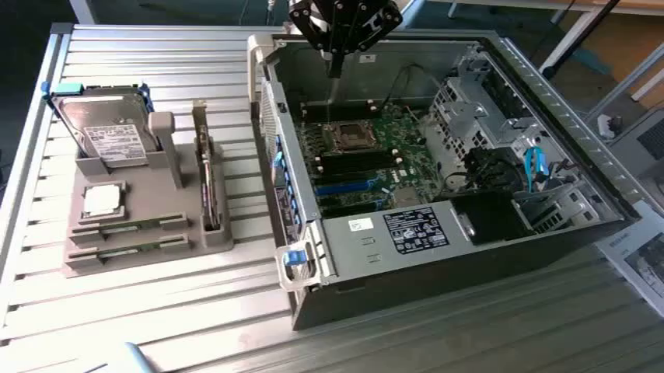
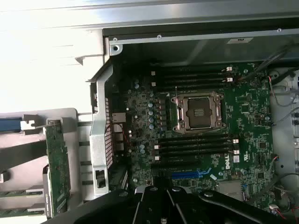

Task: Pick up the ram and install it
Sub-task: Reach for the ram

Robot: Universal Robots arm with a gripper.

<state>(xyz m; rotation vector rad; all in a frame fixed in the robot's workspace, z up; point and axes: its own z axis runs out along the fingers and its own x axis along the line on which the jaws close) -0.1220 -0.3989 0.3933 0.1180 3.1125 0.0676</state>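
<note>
Beside one case [image 1: 446, 268], two ram sticks [image 1: 130, 227] sit in a holder [image 1: 155, 262]

**Parts Tally at Open Tower**

One open computer case [image 1: 550, 93], inside it one motherboard [image 1: 405, 159], one processor socket [image 1: 351, 137], two banks of memory slots [image 2: 194, 145]. Beside it one grey holder [image 1: 186, 206] with one hard drive [image 1: 109, 132], one processor chip [image 1: 102, 200], one expansion card [image 1: 211, 175], two ram sticks [image 1: 130, 228].

Gripper [image 1: 334, 70] over open computer case [image 1: 415, 268]

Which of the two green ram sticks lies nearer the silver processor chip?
The thin green ram stick next to the square silver chip; the other stick lies beyond it.
</note>
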